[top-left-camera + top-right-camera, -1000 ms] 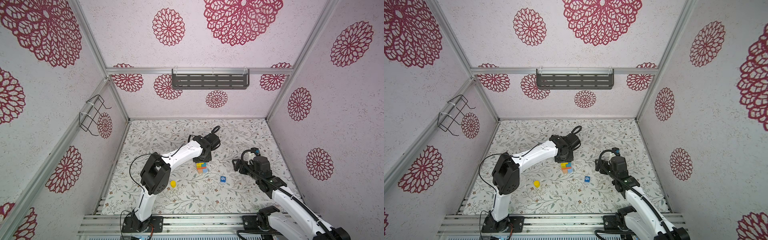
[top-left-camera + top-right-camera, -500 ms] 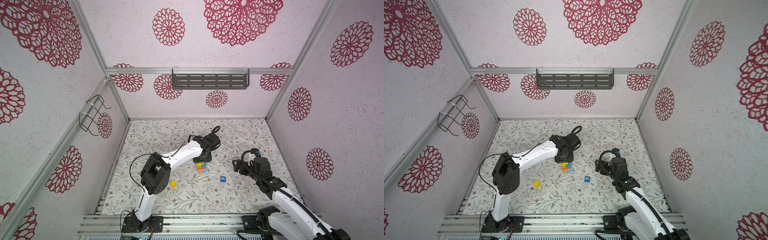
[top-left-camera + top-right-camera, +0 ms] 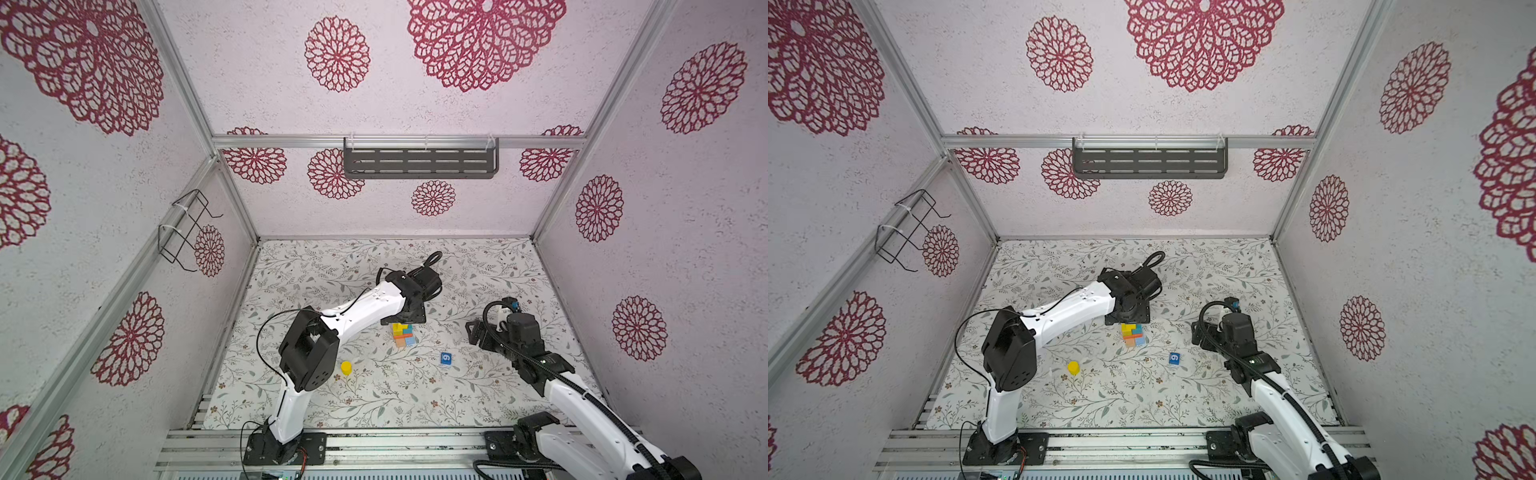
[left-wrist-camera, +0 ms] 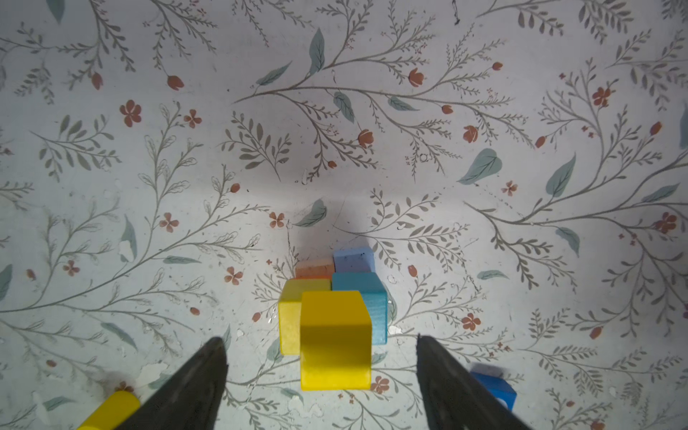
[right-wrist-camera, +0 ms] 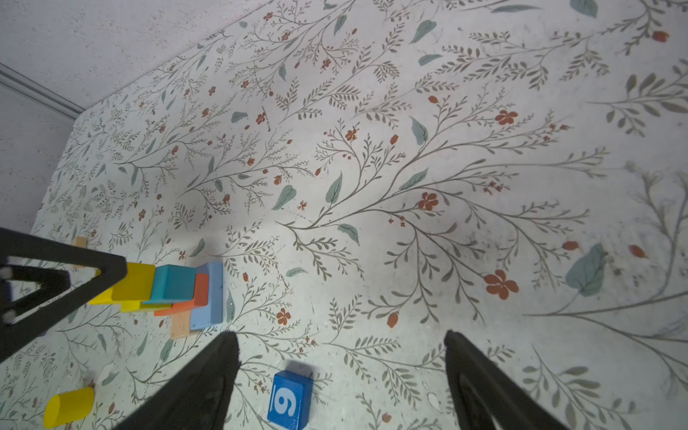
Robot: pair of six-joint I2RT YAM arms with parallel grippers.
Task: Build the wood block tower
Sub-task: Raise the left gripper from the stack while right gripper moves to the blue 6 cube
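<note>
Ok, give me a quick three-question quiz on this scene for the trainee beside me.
1. True or false: the left gripper is clamped on the top yellow block of the wood block tower.
2. Fill in: in both top views the yellow cylinder lies on the ___ arm's side of the tower.
3. Which lies closest to the right gripper? A) the yellow cylinder B) the blue numbered block C) the tower

Key:
1. False: its jaws stand open, clear of the block on both sides.
2. Left.
3. B.
</note>
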